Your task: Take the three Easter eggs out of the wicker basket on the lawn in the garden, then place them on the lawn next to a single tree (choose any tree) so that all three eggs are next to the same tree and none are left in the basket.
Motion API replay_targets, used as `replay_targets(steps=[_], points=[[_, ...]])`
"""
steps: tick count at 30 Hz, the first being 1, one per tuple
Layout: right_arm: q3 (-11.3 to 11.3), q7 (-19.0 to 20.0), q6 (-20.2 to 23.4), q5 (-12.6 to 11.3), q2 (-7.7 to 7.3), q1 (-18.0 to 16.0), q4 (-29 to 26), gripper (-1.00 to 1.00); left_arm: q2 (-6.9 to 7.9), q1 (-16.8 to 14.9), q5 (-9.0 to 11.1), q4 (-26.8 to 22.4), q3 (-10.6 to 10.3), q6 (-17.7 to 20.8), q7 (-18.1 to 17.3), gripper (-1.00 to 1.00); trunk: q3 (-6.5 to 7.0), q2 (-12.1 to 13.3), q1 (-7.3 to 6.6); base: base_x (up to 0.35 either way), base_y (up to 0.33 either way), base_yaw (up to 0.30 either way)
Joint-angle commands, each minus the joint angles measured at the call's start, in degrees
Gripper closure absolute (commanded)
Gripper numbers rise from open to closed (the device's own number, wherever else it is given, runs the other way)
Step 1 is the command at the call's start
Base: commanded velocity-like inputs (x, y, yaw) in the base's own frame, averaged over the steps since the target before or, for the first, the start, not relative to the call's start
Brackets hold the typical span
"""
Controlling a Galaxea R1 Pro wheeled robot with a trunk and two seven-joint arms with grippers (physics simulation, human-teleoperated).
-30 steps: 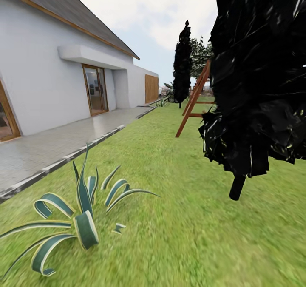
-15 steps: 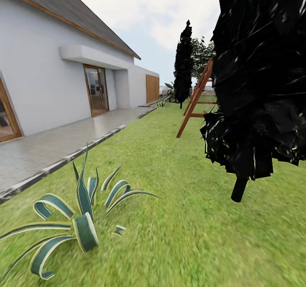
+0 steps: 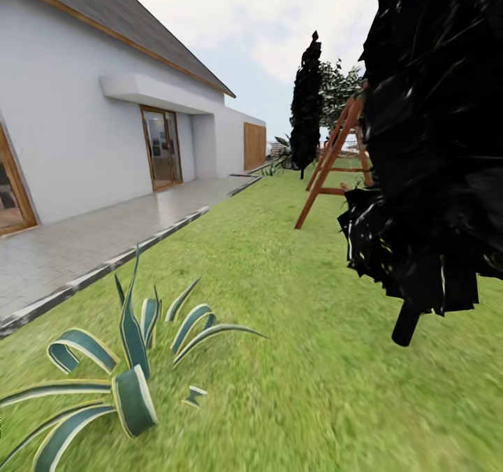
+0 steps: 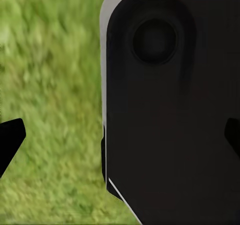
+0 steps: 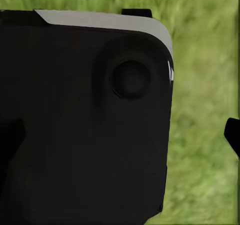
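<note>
Green lawn [image 4: 55, 85] lies beyond both wide-open, empty grippers, left [image 4: 120, 135] and right [image 5: 125, 135]; the eggs, probably light, smooth and fragile, need a gentle mid-body grasp.

— What carries everything here?
— The lawn [image 3: 279, 297], running from 6 o'clock up toward 12.
— And on it?
— A striped agave [image 3: 129, 367] at 7 o'clock, a dark conifer [image 3: 433, 143] at 3, a wooden frame [image 3: 332, 161] near 1. The paved patio [image 3: 77, 245] borders it at 9.
</note>
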Motion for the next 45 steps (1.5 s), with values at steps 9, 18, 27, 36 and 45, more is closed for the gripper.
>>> replay_targets(steps=[9,18,27,36,45], points=[[0.02,0.04,0.02,0.09,0.0,-0.07,0.09,-1.0,0.0,-0.01,0.04,-0.02,0.03,-0.05,-0.01,-1.0,-0.04,-0.02,0.04,0.329,0.0,0.24],[0.08,0.04,0.02,0.12,0.0,-0.07,0.09,-1.0,0.0,-0.01,0.04,-0.02,0.03,-0.06,0.03,-1.0,-0.04,-0.02,0.04,0.243,0.0,0.254],[0.11,-0.28,0.02,0.11,0.0,-0.07,0.09,-1.0,0.0,-0.01,0.04,-0.02,0.03,-0.06,0.08,-1.0,-0.04,-0.02,0.04,0.021,0.0,0.255],[0.11,-0.31,0.02,0.12,0.0,-0.07,0.09,-1.0,0.0,-0.01,0.04,-0.02,0.03,-0.06,0.08,-1.0,-0.04,-0.02,0.04,0.0,-0.018,0.255],[0.1,-0.24,0.02,0.18,0.0,-0.07,0.09,-1.0,0.0,-0.01,0.05,-0.02,0.03,-0.03,0.08,-1.0,-0.04,-0.02,0.04,0.02,-0.209,0.13]])
